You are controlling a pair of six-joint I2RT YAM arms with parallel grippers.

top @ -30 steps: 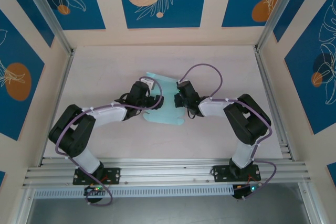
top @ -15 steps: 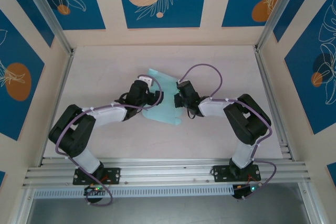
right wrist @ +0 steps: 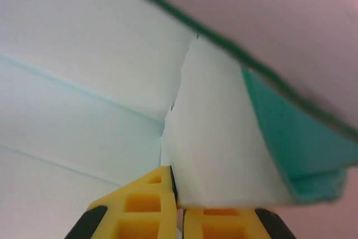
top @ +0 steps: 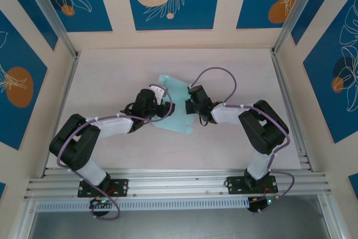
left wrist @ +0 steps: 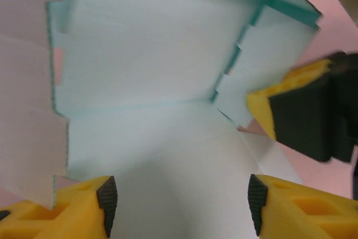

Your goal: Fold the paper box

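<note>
The paper box (top: pixel 175 106) is a pale light-blue card sheet with flaps, lying partly folded at the table's middle between both arms. My left gripper (left wrist: pixel 182 205) is open, its yellow fingers (left wrist: pixel 81 205) spread wide over the sheet's near panel (left wrist: pixel 162 166). From the right, my right gripper (right wrist: pixel 178 205) is shut on a raised flap (right wrist: pixel 224 138) at the sheet's right edge. That same gripper appears as a yellow and black shape (left wrist: pixel 307 110) in the left wrist view. From above, the left gripper (top: pixel 163 106) and right gripper (top: pixel 188 105) face each other across the sheet.
The table (top: pixel 112 71) is pale pink, bounded by aluminium rails (top: pixel 179 182) at the near edge and patterned blue walls. Purple cables (top: pixel 215 74) loop above both arms. Open tabletop lies behind the sheet and to both sides.
The sheet lies about where it was. The left arm has moved slightly up and left over the sheet. The right gripper keeps its hold.
</note>
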